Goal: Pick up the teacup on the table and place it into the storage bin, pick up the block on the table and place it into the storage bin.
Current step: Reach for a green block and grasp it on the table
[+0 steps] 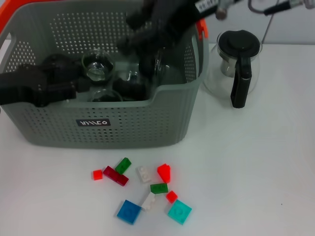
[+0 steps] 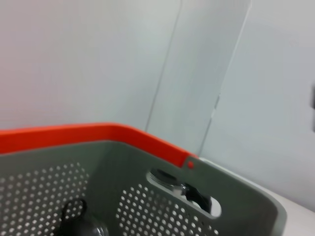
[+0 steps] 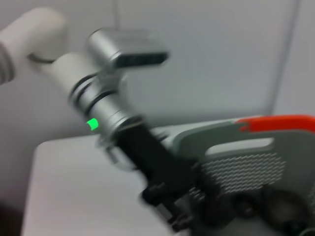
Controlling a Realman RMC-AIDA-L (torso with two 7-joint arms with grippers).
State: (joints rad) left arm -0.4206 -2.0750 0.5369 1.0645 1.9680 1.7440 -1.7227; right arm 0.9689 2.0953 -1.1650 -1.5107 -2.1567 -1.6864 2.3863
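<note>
Left gripper (image 1: 74,81), black: inside the large grey perforated plastic storage bin (image 1: 123,130), at its left side, tip right beside a clear glass teacup (image 1: 97,66). Open or closed: part open. Touching the cup or not: cannot tell.

Right gripper (image 1: 147,44), black, blurred: over the far right part of the bin, reaching down toward the inside. Open or closed: part open; nothing seen held.

Teacup upright inside the bin, left of centre, toward the far wall. More clear glassware just beside and nearer than it, outlines hard to separate.

Bin on the white table (image 1: 256,172), far left of centre; orange handle (image 1: 19,12) along the far rim, small black logo label (image 1: 93,122) on the near wall. Left wrist view: orange rim and perforated inner wall. Right wrist view: left arm (image 3: 98,108), silver and white with a green light, dropping into the bin.

Glass pot with black lid and black handle (image 1: 231,59): on the table just right of the bin.

Blocks on the table, near side of the bin, none inside:
- small red square block (image 1: 97,174), dark red long block (image 1: 115,175), green block (image 1: 123,165) on the left;
- white block (image 1: 143,173), red block (image 1: 164,172), second green block (image 1: 158,188) in the middle;
- blue square plate (image 1: 129,211), teal square plate (image 1: 179,212) nearest.
</note>
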